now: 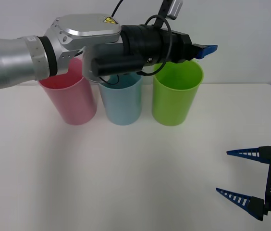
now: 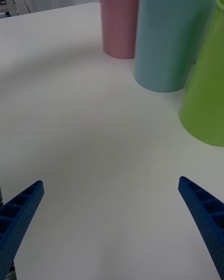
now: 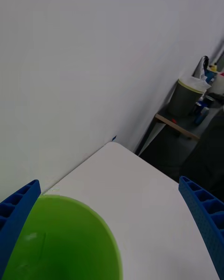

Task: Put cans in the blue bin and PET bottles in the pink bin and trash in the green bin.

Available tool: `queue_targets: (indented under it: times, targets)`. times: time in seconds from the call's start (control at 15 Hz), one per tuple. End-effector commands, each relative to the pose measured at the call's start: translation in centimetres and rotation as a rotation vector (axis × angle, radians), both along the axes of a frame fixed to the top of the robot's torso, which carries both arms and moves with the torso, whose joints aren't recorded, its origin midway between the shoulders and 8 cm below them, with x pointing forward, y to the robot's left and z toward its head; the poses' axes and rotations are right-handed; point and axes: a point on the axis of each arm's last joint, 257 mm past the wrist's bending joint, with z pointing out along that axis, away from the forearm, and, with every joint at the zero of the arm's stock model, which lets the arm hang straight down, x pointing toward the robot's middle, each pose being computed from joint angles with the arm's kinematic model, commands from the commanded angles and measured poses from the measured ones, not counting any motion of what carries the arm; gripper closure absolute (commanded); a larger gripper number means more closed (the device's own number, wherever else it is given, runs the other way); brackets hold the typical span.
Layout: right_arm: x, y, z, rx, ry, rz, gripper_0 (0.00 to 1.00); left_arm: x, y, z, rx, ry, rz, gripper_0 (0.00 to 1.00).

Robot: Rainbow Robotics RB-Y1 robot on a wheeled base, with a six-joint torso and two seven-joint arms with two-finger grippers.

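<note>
Bins stand in a row at far side of table [image 1: 126, 173]: pink bin [image 1: 70, 101] left, blue bin [image 1: 122, 102] centre, green bin [image 1: 176, 94] right, all upright, close together.

Left arm reaches across above the row. Left gripper [image 3: 112, 233] hangs over the green bin's mouth, fingers spread wide, nothing between them. Wrist view looks mostly across the table to the wall, with part of the bin's inside at lower left; a pale patch shows low on the inside wall, poss. the paper trash, but cannot confirm. No trash, can or bottle visible on the table top.

Right gripper [image 1: 246, 178] sits low at near right of table, well apart from bins, fingers apart, holding nothing. Idle.

Judgement: step in hand reads as the drop into the green bin, release appears done or just finishing.

Recommendations for doing it well:
- Keep fingers open and centred over the mouth until sure nothing clings to a pad.
- Lift straight up before pulling back left; arm passes right over blue and pink rims, so a low retreat risks tipping a bin.
- Keep right arm parked meanwhile.
</note>
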Motion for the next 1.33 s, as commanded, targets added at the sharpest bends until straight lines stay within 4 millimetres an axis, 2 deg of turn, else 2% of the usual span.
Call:
queue_targets:
  times: [0.07, 0.27, 0.53, 0.67, 0.87, 1.07, 1.33]
  targets:
    - [0.0, 0.0, 0.0, 0.000, 0.000, 0.000, 0.00, -1.1, 0.2, 2.9, -0.062, -0.030, -0.058, 0.00]
    - [0.0, 0.0, 0.0, 0.000, 0.000, 0.000, 0.00, -2.8, 1.0, 5.6, -0.132, -0.069, -0.089, 0.00]
    - [0.0, 0.0, 0.0, 0.000, 0.000, 0.000, 0.00, -5.4, 3.0, 7.0, -0.170, -0.127, -0.125, 0.00]
    - [0.0, 0.0, 0.0, 0.000, 0.000, 0.000, 0.00, -7.2, 4.6, 7.0, -0.182, -0.166, -0.147, 0.00]
    - [0.0, 0.0, 0.0, 0.000, 0.000, 0.000, 0.00, -9.5, 6.6, 6.5, -0.193, -0.215, -0.176, 0.00]
    - [0.0, 0.0, 0.0, 0.000, 0.000, 0.000, 0.00, -11.0, 9.2, 4.8, -0.167, -0.256, -0.167, 0.00]
    - [0.0, 0.0, 0.0, 0.000, 0.000, 0.000, 0.00, -12.0, 14.1, 2.3, -0.124, -0.308, -0.120, 0.00]
